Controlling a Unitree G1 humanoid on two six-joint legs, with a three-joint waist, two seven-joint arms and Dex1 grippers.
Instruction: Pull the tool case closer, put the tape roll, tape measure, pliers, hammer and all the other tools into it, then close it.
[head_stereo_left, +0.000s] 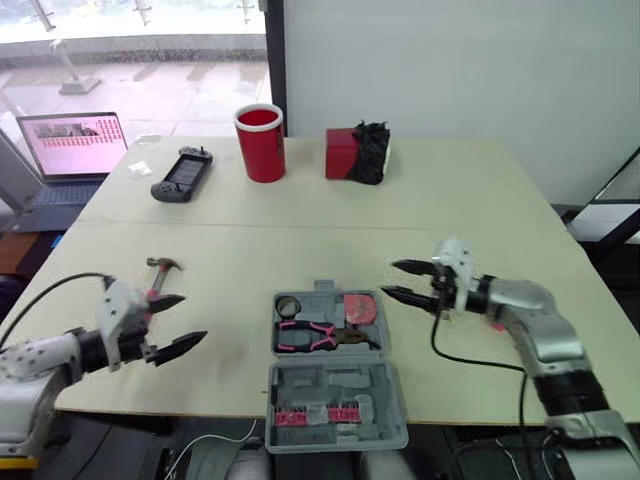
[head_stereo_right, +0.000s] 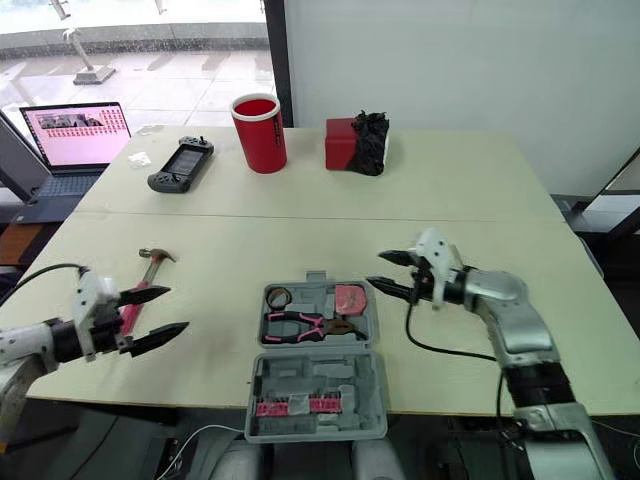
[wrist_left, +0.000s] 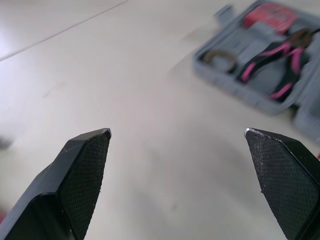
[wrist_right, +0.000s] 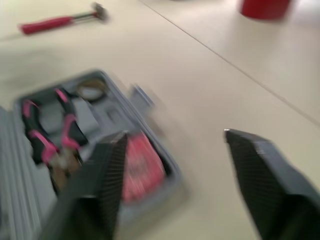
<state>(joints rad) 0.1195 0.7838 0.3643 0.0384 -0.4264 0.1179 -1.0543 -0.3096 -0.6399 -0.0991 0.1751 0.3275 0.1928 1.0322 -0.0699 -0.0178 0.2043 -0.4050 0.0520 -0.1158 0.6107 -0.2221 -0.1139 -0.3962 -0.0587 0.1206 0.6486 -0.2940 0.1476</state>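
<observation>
Now my left hand (head_stereo_left: 192, 318) and right hand (head_stereo_left: 389, 279) hang open. The hammer (head_stereo_right: 152, 262) looks head-heavy; I'd grip near its head.

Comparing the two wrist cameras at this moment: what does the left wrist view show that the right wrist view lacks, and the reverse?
Left wrist view alone: the left gripper, fingers open, over the table. Right wrist view alone: the right gripper, fingers open, the hammer lying on the table, and the red cup. Both: the open tool case holding the pliers, tape roll and tape measure.
</observation>
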